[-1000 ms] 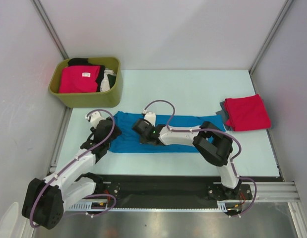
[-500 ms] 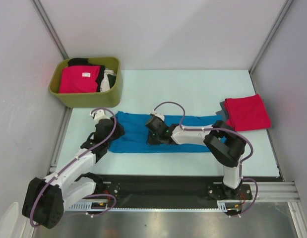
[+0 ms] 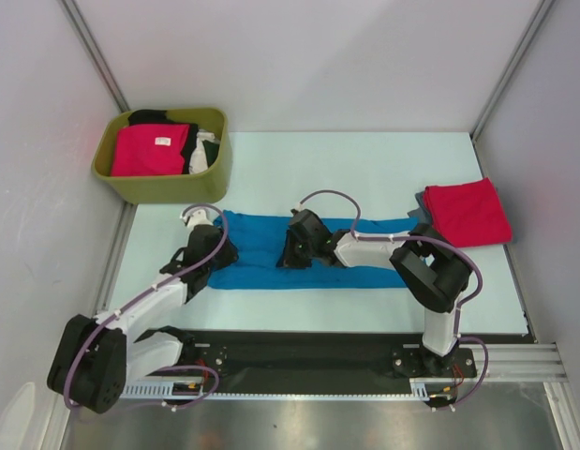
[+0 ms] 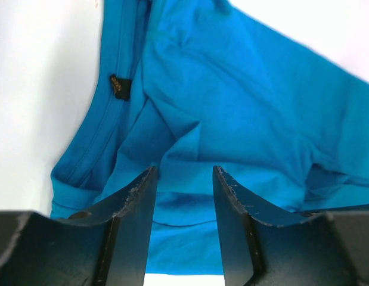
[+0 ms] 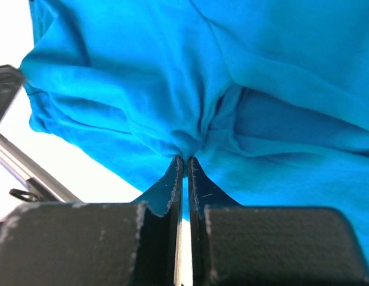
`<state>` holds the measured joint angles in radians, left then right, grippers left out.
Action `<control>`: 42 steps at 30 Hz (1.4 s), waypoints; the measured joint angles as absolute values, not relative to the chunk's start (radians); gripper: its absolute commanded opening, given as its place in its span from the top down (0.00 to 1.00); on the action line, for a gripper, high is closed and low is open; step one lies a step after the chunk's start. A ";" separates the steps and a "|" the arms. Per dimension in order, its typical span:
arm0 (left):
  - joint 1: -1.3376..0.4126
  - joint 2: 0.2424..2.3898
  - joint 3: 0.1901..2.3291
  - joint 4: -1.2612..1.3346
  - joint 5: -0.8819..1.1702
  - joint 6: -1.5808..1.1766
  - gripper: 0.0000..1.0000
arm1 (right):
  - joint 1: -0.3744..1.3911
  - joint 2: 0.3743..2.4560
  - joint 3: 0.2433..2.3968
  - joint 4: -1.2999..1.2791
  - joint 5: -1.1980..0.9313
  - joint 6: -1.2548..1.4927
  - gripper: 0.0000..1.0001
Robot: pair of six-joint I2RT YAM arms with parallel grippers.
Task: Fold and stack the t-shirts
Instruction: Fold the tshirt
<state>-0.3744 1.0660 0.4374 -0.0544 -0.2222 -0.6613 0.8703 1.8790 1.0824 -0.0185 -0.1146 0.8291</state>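
A bright blue t-shirt [image 3: 252,248] lies as a long band across the near part of the table. My right gripper [image 3: 291,255] is shut on a pinched fold of it near the middle; the right wrist view shows cloth [image 5: 142,71] bunched at the tips of the gripper [image 5: 184,159]. My left gripper [image 3: 219,251] is open over the shirt's left end, its jaws [image 4: 184,179] standing apart above the cloth [image 4: 244,101] with nothing clamped between them. A folded red t-shirt [image 3: 466,213] lies at the right.
An olive-green tub [image 3: 163,185] at the back left holds a crimson-pink shirt [image 3: 149,150] with a white label, a black one [image 3: 149,117] and a white one [image 3: 207,150]. A dark grey cloth edge [image 3: 422,212] shows under the red shirt. Walls enclose the table.
My right gripper has moved to the right, pulling its pinch of blue cloth along. My left gripper has shifted slightly down and right over the shirt's left end.
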 measured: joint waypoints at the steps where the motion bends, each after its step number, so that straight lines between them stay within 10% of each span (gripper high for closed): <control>1: -0.374 1.078 0.437 -0.054 -0.222 -0.661 0.53 | 0.870 1.879 1.082 -0.014 -0.121 0.829 0.96; 8: -0.374 1.129 0.437 -0.054 -0.224 -0.656 0.55 | 0.868 1.879 1.082 0.005 -0.148 0.829 0.96; 17: -0.374 1.197 0.437 -0.032 -0.187 -0.646 0.88 | 0.859 1.879 1.082 0.021 -0.168 0.829 0.95; 42: -0.374 0.998 0.448 -0.207 -0.032 -0.714 0.86 | 0.794 1.889 1.111 -0.058 -0.235 0.790 0.91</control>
<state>-0.3744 0.9981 0.4480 -0.2070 -0.0322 -0.7136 0.7937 1.8889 1.1114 -0.0578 -0.2352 0.7898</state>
